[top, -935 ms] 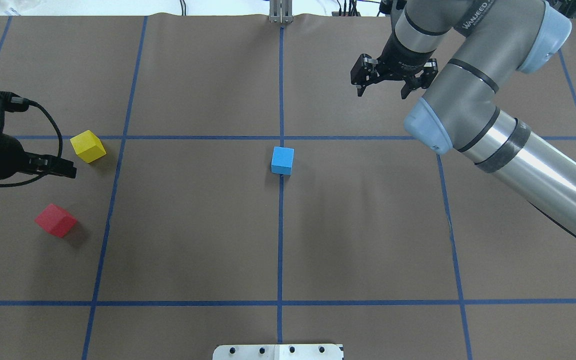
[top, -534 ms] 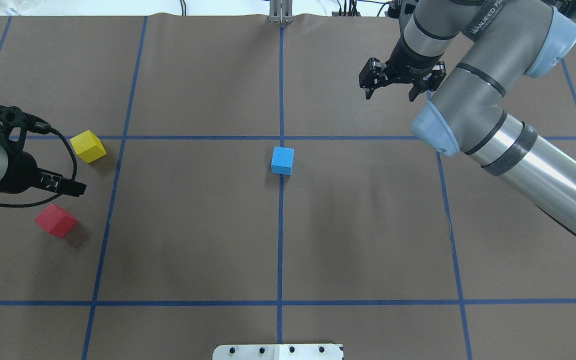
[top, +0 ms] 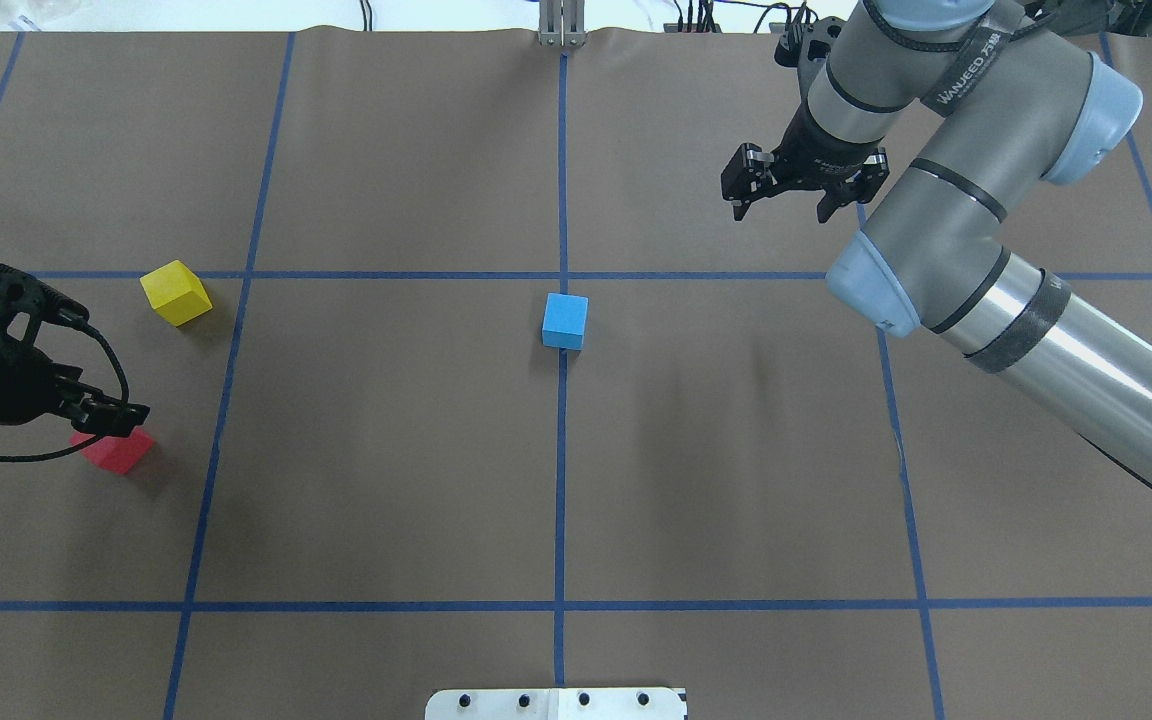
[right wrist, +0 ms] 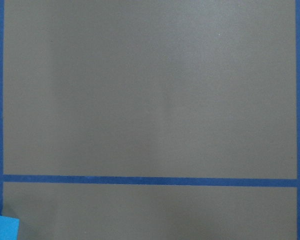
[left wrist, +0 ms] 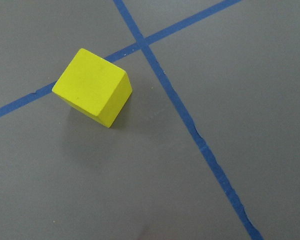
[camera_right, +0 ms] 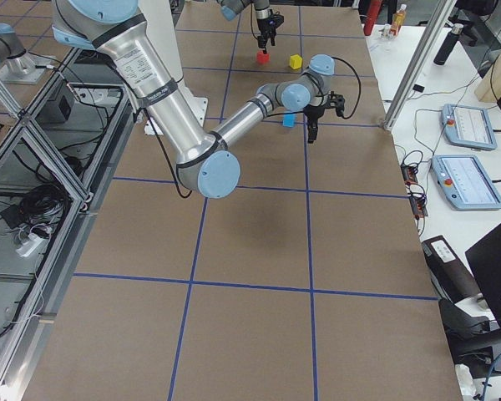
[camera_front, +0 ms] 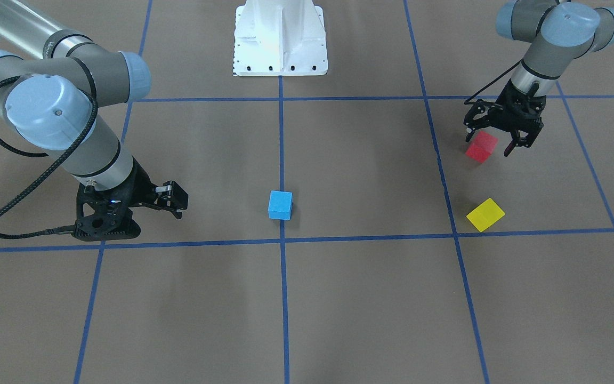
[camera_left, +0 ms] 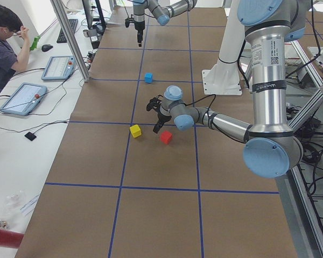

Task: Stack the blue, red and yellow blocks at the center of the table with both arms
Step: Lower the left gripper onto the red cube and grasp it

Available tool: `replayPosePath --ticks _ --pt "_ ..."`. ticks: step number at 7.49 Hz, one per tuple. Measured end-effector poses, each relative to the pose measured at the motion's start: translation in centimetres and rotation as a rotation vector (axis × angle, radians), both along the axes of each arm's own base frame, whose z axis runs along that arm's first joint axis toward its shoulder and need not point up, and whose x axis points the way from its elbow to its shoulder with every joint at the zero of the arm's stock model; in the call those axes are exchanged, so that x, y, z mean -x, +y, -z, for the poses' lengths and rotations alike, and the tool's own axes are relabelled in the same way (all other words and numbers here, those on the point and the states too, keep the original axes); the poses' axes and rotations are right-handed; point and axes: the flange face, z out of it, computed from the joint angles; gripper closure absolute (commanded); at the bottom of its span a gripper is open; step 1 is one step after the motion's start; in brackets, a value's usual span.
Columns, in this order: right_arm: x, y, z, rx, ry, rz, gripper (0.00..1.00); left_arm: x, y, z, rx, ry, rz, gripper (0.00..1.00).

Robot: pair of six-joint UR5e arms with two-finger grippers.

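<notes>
The blue block (top: 565, 321) sits on the centre line near the table's middle; it also shows in the front view (camera_front: 280, 205). The yellow block (top: 176, 292) and the red block (top: 118, 452) lie far left. The left wrist view shows only the yellow block (left wrist: 92, 87). My left gripper (camera_front: 488, 145) is open and hovers over the red block (camera_front: 481, 146), a finger on each side. My right gripper (top: 779, 213) is open and empty, far right of the blue block. A corner of the blue block (right wrist: 2, 227) shows in the right wrist view.
Blue tape lines (top: 560, 450) split the brown table into squares. The white robot base (camera_front: 280, 37) stands at the near edge. An operator (camera_left: 5, 48) sits beyond the far side by tablets.
My left gripper has moved from beside the yellow block back towards the robot and now hangs over the red block. My right gripper has come down slightly.
</notes>
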Motion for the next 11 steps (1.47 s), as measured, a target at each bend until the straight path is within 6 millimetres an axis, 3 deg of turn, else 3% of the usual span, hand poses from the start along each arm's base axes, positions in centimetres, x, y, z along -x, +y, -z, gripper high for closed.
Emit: replayPosePath --ticks 5,9,11 --pt "0.3 0.3 -0.8 0.005 0.005 0.007 0.01 -1.5 0.4 -2.6 0.036 -0.031 -0.028 0.01" --pt "0.0 0.2 -0.6 0.003 0.003 0.002 0.01 -2.3 1.4 -3.2 0.080 -0.021 -0.072 0.01" --pt "-0.1 0.2 -0.6 0.004 0.003 0.001 0.01 -2.2 1.7 -3.5 0.099 -0.016 -0.088 0.06"
